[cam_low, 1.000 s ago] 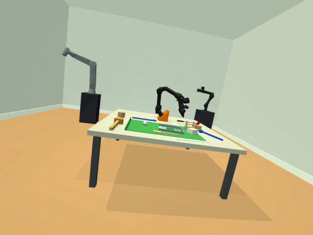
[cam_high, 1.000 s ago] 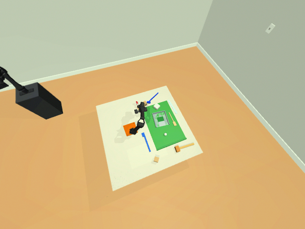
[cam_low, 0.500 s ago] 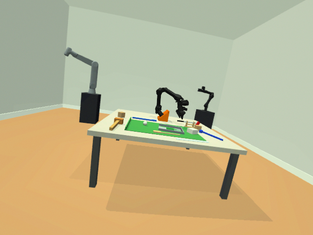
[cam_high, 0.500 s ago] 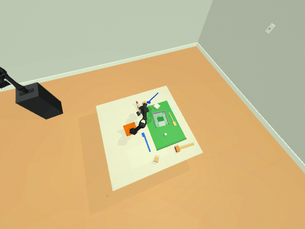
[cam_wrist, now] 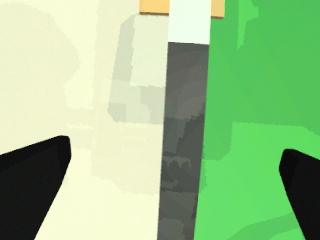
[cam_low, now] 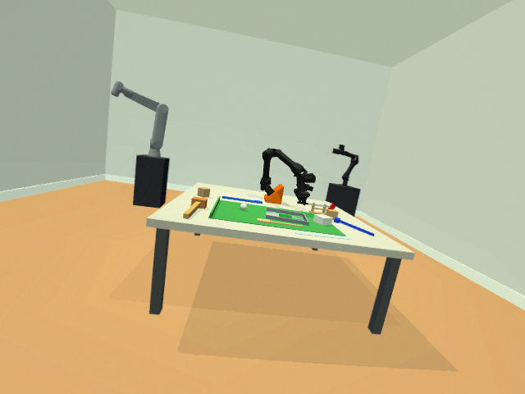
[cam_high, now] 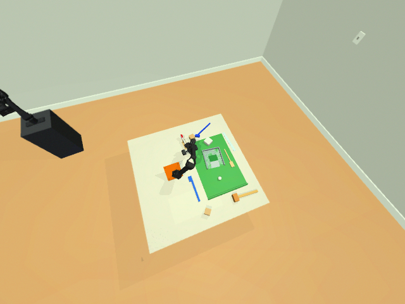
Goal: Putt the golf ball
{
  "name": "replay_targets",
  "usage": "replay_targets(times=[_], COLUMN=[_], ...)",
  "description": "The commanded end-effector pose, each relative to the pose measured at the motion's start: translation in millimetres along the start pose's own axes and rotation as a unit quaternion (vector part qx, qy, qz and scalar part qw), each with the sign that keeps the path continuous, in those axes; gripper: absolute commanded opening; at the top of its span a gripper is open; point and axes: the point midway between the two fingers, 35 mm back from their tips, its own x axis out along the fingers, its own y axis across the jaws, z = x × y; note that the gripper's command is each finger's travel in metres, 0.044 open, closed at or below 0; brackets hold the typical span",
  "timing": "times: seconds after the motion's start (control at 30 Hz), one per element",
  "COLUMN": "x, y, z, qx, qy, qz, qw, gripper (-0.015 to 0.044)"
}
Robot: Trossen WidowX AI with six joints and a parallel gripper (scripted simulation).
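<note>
The red putter's head (cam_high: 181,135) (cam_low: 331,206) shows beyond the arm. Its pale shaft and dark grip (cam_wrist: 185,100) run down the wrist view, with the shaft over a wooden stand (cam_low: 318,213) (cam_wrist: 154,6). My gripper (cam_low: 303,203) (cam_wrist: 178,154) is open and empty, its fingers either side of the dark grip in the wrist view, touching nothing there. Their height over it is hard to tell. The white golf ball (cam_high: 219,178) (cam_low: 243,206) rests on the green mat (cam_high: 228,184) (cam_low: 229,213). A dark green patch (cam_high: 213,158) (cam_low: 285,215) lies inside the grey-railed frame.
A white block (cam_high: 207,141) (cam_low: 322,219) stands at the mat's end near the arm. Blue sticks (cam_high: 195,190) (cam_high: 204,128) lie beside the mat. A mallet (cam_high: 235,197) (cam_low: 198,202) and wooden block (cam_high: 207,211) (cam_low: 203,192) are near the ball's end. A thin wooden club (cam_high: 231,163) lies on the mat.
</note>
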Motion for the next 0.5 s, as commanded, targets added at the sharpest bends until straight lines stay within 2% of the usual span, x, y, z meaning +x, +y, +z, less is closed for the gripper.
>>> replay_targets(times=[0.0, 0.47], x=[3.7, 23.4], y=[-0.2, -0.4], z=[-0.9, -6.4], qx=[-0.003, -0.003], qy=[0.002, 0.002], qz=[-0.003, -0.003], qw=[1.000, 1.000], gripper=[0.0440, 0.0440])
